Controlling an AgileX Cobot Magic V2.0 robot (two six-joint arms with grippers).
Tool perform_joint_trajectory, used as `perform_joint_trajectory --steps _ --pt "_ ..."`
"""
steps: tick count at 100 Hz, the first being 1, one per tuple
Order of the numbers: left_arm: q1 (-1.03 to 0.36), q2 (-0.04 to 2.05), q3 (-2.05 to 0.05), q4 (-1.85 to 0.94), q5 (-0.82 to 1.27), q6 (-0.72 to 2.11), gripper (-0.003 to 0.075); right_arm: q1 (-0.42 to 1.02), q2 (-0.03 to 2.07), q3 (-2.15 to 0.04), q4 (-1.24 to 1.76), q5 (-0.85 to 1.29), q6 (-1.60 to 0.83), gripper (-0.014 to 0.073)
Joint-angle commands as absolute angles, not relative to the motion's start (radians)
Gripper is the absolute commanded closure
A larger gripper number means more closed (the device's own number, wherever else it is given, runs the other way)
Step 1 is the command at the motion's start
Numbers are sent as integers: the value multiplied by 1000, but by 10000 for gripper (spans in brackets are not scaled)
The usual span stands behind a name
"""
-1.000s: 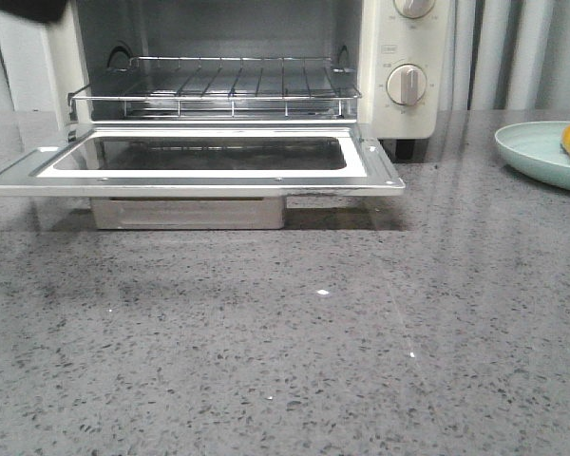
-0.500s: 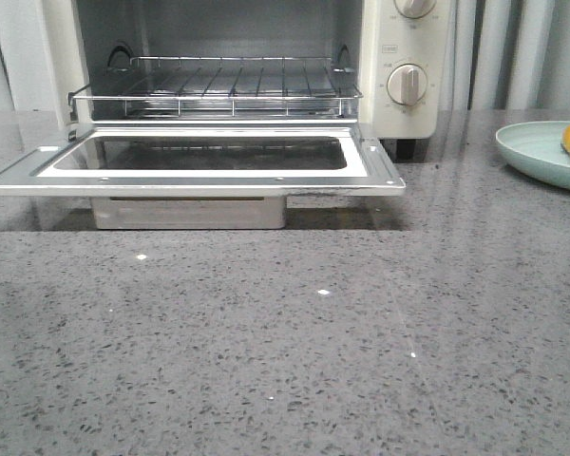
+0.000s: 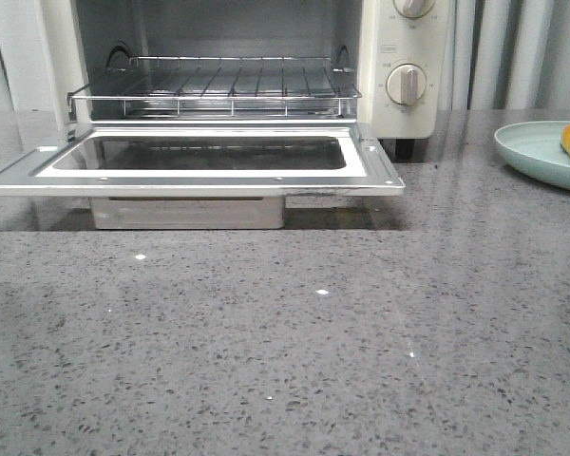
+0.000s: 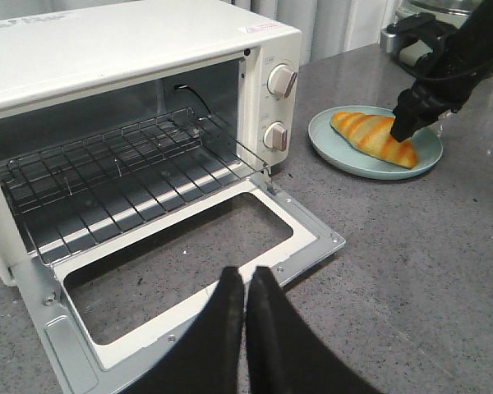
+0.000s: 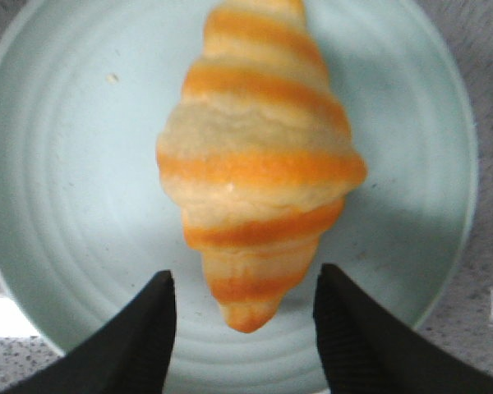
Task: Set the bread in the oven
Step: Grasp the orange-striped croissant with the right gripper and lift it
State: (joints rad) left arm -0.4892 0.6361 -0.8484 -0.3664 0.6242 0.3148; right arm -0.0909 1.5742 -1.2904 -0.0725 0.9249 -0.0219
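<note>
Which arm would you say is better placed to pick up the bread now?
The right: its open gripper hangs directly over the bread on the plate. The left gripper is shut, by the oven door.

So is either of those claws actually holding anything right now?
No. The right gripper is open over the bread, fingers either side of its tapered end, not touching. The left gripper is shut on nothing.

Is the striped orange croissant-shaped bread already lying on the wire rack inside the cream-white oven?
No, the striped bread lies on the pale green plate; the oven's rack holds nothing.
</note>
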Motion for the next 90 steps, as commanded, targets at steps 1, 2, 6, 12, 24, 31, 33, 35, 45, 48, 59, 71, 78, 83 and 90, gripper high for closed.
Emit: perform_joint_trajectory --steps 1,2,6,12,24,31,33,35,45,48,59,71,78,83,90 --pt "-488 636 -883 -387 566 311 741 -89 1573 -1324 -76 905 -14 253" --pt "-488 636 -883 -387 566 311 742 -89 1579 -1324 -76 905 -14 253" --pt "-488 636 -883 -387 566 311 742 -89 1594 -1324 -74 907 -14 253" --pt "-488 636 -883 -387 566 311 742 -89 1620 -1324 -73 916 -14 254" --pt "-488 636 -883 -387 566 311 742 -89 1662 -1324 -73 928 -14 263" --pt "-488 636 -883 -387 567 311 742 -89 1677 -1324 -73 930 -14 338" --pt "-488 636 -883 -390 567 311 742 -89 1679 -1324 -73 930 -14 377" --pt "-488 636 -883 -392 567 311 741 -89 1679 -1324 -73 932 -14 423" --pt "-488 636 -883 -409 567 311 742 -89 1681 -1324 -73 925 -14 669" --pt "-488 636 -883 -415 567 311 742 -91 1681 -1324 -73 921 -11 657" --pt "-488 636 -883 -426 567 311 742 -91 1674 -1324 -73 901 -11 650" --pt "-488 636 -883 -426 567 311 742 -91 1620 -1326 -73 858 0 650" --pt "-488 636 -883 -426 567 311 742 -91 1561 -1326 -73 824 0 650" --pt "-488 636 -883 -426 567 311 742 -91 1511 -1326 -73 805 0 650" --pt "-488 636 -883 -426 567 311 742 -91 1437 -1326 -73 791 0 650"
